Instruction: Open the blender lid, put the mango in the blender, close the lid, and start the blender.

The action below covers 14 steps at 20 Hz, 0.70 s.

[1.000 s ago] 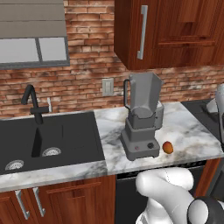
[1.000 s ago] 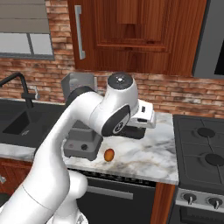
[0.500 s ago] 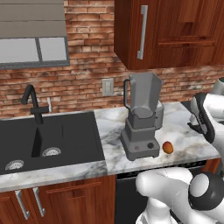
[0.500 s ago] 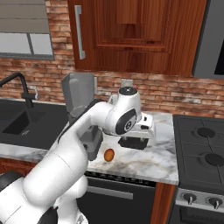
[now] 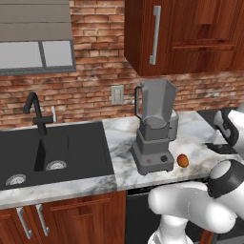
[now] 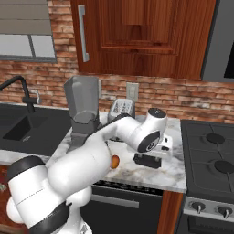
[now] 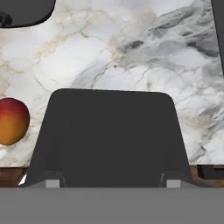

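The blender (image 5: 155, 128) (image 6: 84, 109) stands on the marble counter, its grey jar open at the top with no cap on it. The mango (image 5: 182, 160) (image 6: 114, 161) (image 7: 13, 121) lies on the counter just right of the blender's base. My gripper (image 7: 112, 183) (image 6: 151, 155) points down over the counter to the right of the mango, shut on the blender lid (image 7: 111, 135) (image 6: 147, 161) (image 5: 220, 148). The dark square lid spans the gap between both fingertips. It sits very low at the counter; I cannot tell whether it touches the marble.
A toaster (image 6: 121, 109) stands by the brick wall behind my arm. The stove (image 6: 210, 160) borders the counter on the right, the black sink (image 5: 52, 152) with its faucet (image 5: 35, 112) on the left. Wooden cabinets (image 5: 181, 33) hang above. The counter's front edge runs just in front of the lid.
My arm has swung to the right, away from the blender, and gone down, carrying the lid to the counter beyond the mango. Blender and mango have not moved.
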### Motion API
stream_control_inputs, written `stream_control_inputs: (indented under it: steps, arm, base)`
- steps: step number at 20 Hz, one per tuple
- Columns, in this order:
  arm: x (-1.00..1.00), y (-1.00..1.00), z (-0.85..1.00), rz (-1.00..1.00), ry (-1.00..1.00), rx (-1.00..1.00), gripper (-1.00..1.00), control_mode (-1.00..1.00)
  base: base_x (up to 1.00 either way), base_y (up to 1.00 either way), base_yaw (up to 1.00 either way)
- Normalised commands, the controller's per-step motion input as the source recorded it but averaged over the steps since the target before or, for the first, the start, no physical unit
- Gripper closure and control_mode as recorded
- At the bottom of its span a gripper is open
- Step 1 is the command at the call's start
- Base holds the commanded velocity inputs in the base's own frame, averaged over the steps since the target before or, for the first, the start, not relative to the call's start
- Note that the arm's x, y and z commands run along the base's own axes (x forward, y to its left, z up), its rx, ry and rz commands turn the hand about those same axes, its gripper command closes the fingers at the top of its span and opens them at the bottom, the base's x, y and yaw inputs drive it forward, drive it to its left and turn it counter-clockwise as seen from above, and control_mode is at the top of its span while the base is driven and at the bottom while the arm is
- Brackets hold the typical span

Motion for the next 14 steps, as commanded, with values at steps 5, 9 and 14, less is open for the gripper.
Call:
stream_control_inputs:
  steps: [5,9,14]
  arm:
    - [0.32,0.00,-0.42,0.00,0.00,0.06,1.00,-1.00]
    - [0.36,0.00,-0.31,0.00,0.00,0.02,1.00,-1.00]
    - [0.30,-0.03,-0.42,0.00,-0.02,0.00,1.00,-1.00]
  base:
    - [0.00,0.00,0.00]
    - [0.00,0.00,0.00]
    - [0.00,0.00,0.00]
